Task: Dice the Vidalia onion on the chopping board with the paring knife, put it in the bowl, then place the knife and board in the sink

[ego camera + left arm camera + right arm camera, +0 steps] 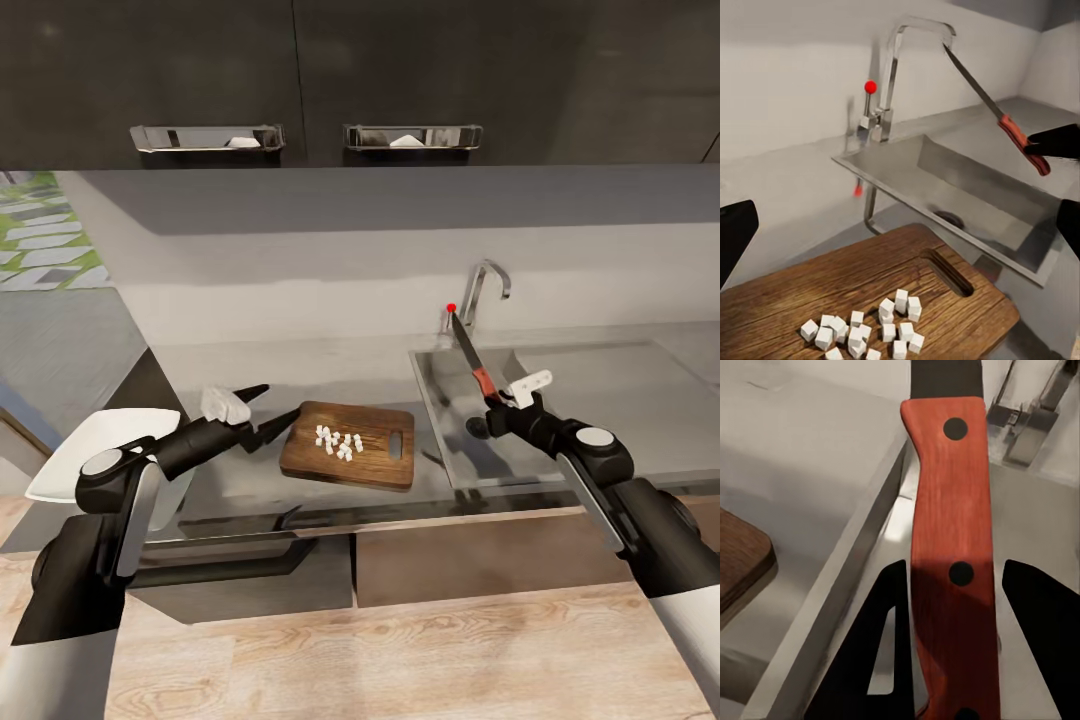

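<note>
On my right gripper [497, 402] the jaws are closed on the reddish, riveted handle of the paring knife [474, 363], a slim dark blade pointing up and away toward the curved chrome faucet [484, 285]. In the right wrist view the handle [949, 555] runs straight between the two black fingers [881, 660], which press it from either side. I am holding the knife in the air above the rectangular stainless steel sink [440, 420], over the part near its round drain hole [477, 426]; the blade tip sits close to the faucet's red knob [451, 308] in the head view.

My left gripper [268, 410] has its jaws spread apart with nothing between them, the dark fingers pointing toward the near left end of the dark brown wooden chopping board [375, 465]. The gripper hovers just beside that board edge; I cannot tell whether it touches.

The board lies flat on the long grey metallic worktop [200, 370], just left of the sink, with its oval handle slot [395, 446] at the sink end. A loose cluster of small white onion cubes [339, 443] rests on the board near its middle.

The white, shallow, squarish bowl [70, 455] sits at the worktop's far left, behind my left arm, well apart from the board.
</note>
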Motion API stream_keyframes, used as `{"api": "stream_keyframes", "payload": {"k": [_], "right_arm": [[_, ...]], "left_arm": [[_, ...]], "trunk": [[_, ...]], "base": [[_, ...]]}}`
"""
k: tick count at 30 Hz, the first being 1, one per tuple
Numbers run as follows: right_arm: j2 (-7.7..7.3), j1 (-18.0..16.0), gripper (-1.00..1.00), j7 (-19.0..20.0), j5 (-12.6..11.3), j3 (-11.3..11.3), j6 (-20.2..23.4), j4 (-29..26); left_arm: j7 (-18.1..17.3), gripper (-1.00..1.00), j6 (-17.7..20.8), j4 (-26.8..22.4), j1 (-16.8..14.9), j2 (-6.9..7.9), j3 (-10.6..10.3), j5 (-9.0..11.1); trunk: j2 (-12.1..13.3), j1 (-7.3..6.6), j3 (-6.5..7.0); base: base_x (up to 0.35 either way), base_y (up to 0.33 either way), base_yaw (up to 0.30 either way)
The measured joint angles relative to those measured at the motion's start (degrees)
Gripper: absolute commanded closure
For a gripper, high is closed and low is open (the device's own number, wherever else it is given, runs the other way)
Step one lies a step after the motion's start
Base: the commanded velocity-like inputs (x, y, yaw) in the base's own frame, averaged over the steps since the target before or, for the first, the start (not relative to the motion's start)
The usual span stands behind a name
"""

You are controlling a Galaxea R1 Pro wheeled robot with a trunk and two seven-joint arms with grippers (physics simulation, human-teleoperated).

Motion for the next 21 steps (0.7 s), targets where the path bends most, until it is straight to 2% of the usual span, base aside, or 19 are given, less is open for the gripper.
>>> {"api": "stream_keyframes", "payload": {"k": [11, 21], "right_arm": [[0.02, 0.0, 1.0, 0.0, 0.0, -0.1, 0.0, -0.8], [0.03, 0.0, 1.0, 0.0, 0.0, 0.1, 0.0, -0.8]], "left_arm": [[-0.6, -1.0, -0.1, 0.0, 0.0, 0.08, 0.1, 0.0], [-0.6, -1.0, -0.1, 0.0, 0.0, 0.08, 0.1, 0.0]], "trunk": [[0.0, -0.01, 0.0], [0.0, 0.0, 0.0]], "base": [[0.171, -0.119, 0.0], [0.018, -0.014, -0.015]]}}
